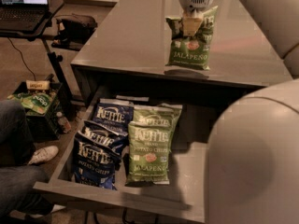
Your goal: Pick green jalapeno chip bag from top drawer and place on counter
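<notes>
My gripper (192,23) reaches down from the top and is shut on the top edge of a green jalapeno chip bag (190,48). The bag hangs upright with its bottom edge at or just above the grey counter (135,36), near the front edge. Below, the top drawer (187,190) is pulled open. In it lie two more green jalapeno bags (150,146), one on the other, and beside them to the left dark blue Kettle bags (100,146). The right part of the drawer is hidden by my arm.
My pale arm (254,157) fills the lower right and upper right. A laptop on a black stand (25,8) is at top left. A box with a green bag (35,101) sits on the floor at left. A person's leg and shoe (28,162) are at lower left.
</notes>
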Controlling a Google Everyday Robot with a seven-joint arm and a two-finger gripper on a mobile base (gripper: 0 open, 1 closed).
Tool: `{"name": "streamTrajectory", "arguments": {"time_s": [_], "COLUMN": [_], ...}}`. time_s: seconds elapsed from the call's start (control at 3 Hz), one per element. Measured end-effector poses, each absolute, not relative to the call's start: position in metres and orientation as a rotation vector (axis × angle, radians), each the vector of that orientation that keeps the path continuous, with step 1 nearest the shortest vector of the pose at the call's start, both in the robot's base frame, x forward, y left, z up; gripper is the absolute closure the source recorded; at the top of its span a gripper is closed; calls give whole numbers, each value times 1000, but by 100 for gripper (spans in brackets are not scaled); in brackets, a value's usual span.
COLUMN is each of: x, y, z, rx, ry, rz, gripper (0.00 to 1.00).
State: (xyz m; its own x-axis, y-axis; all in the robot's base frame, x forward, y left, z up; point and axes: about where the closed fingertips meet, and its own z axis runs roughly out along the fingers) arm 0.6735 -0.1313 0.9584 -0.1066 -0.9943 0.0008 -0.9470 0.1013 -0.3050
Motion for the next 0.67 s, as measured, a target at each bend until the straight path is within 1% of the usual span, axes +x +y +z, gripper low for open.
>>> {"name": "streamTrajectory", "arguments": {"time_s": [0.67], "x": [721], "y": [-135], "z": [951], "rx": [-1958], "ry": [2146], "rz": [-355], "gripper": [100]}}
